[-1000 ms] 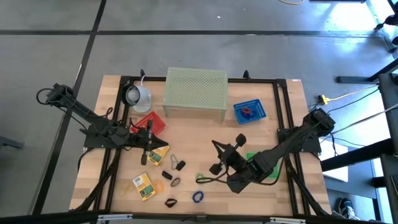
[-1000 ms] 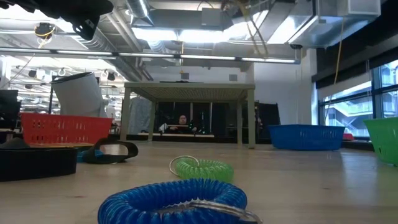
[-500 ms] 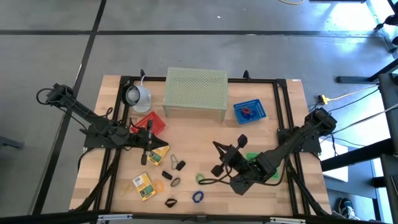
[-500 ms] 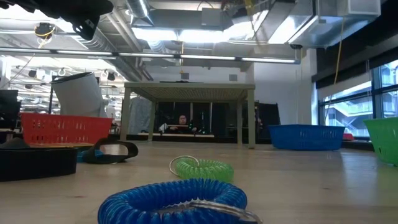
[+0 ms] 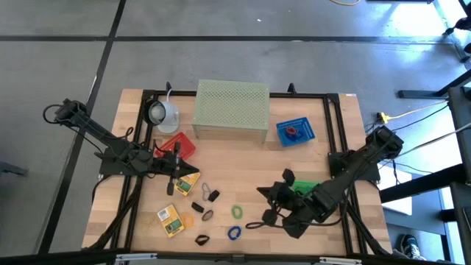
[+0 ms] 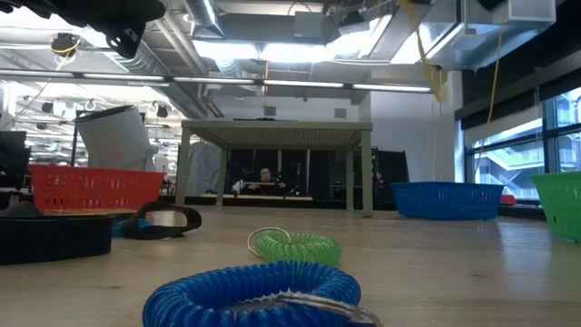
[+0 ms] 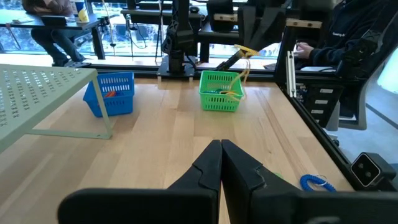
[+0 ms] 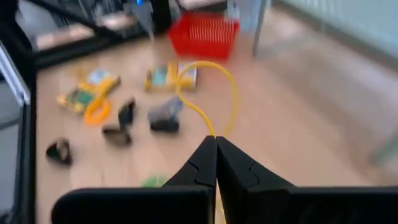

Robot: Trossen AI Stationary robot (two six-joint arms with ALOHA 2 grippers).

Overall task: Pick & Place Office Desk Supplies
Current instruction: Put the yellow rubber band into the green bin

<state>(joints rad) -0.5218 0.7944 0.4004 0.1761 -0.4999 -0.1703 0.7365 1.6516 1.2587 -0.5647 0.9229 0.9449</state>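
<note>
Right gripper (image 8: pixel 216 142) pinched closed on a yellow loop (image 8: pixel 214 87) above the table (image 5: pixel 243 158); left gripper (image 7: pixel 221 148) closed, empty, near red basket (image 5: pixel 179 144).

**My two arms over the desk, seen from above**

My right gripper (image 5: pixel 271 204) is held high over the front right of the table (image 5: pixel 243 158), just beside the green basket (image 5: pixel 303 187). A green loop (image 5: pixel 236 212) and a blue loop (image 5: pixel 234 232) lie close by. My left gripper (image 5: pixel 176 180) rests next to the red basket (image 5: pixel 177 145) and a yellow packet (image 5: pixel 188 179). Behind stand the pale green perforated stand (image 5: pixel 231 110) and a blue basket (image 5: pixel 296 132).
</note>
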